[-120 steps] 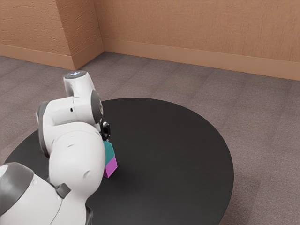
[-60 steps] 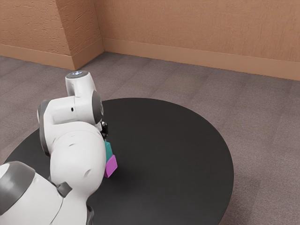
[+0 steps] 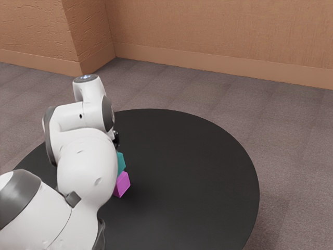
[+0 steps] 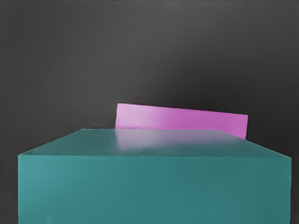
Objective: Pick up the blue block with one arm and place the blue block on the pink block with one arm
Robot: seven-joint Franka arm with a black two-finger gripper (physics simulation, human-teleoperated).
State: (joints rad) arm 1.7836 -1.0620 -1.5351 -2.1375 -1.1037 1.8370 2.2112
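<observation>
Grip state: cannot tell, the arm (image 3: 86, 156) hides it. Blue block (image 3: 121, 161) seems raised off pink block (image 3: 123, 185), at its 12 o'clock, pink jutting past 1 edge. Centre it, lower it, release softly, then rise straight up from the worktop (image 3: 197, 166).

Bare room; grey carpet (image 3: 291, 135), wood-panelled walls (image 3: 218, 26).

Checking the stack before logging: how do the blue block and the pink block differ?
Colour: the blue block is teal-blue, the pink block magenta. Height: the blue block is uppermost, the pink block beneath it on the table. Angle: in the wrist view the pink block's edge slants against the blue block's. Both are plain, similar-sized cubes.
</observation>
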